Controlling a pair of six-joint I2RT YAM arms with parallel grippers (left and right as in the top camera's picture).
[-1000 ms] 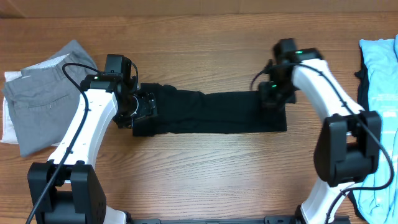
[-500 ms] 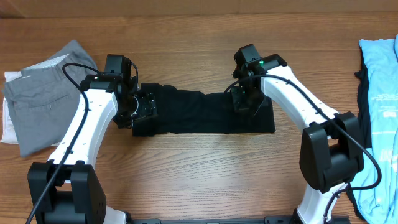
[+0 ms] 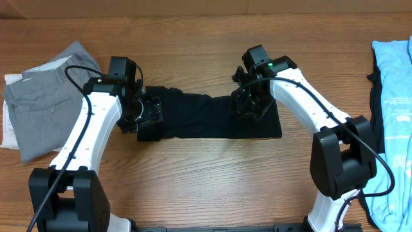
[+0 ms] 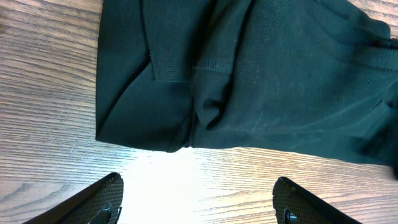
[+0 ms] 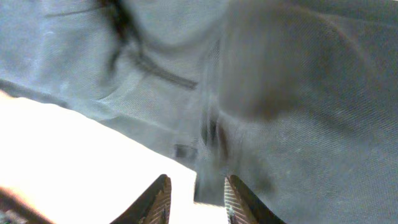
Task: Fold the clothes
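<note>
A black garment (image 3: pixel 193 116) lies stretched across the middle of the wooden table, with its right end folded back toward the left. My left gripper (image 3: pixel 145 111) is open and empty over the garment's left end; in the left wrist view its fingers (image 4: pixel 198 180) straddle bare wood just short of the cloth's folded edge (image 4: pixel 249 74). My right gripper (image 3: pixel 246 103) is just above the folded right part. In the blurred right wrist view its fingers (image 5: pixel 197 183) stand a little apart, with a cloth edge (image 5: pixel 298 93) just beyond them.
Folded grey trousers (image 3: pixel 45 109) lie on a white garment (image 3: pixel 8 125) at the far left. A light blue garment (image 3: pixel 394 84) with a dark piece beside it lies at the right edge. Bare wood runs along the front.
My right gripper carried the garment's right end to the left, folding it over, and its fingers have now parted slightly. The left arm has not moved.
</note>
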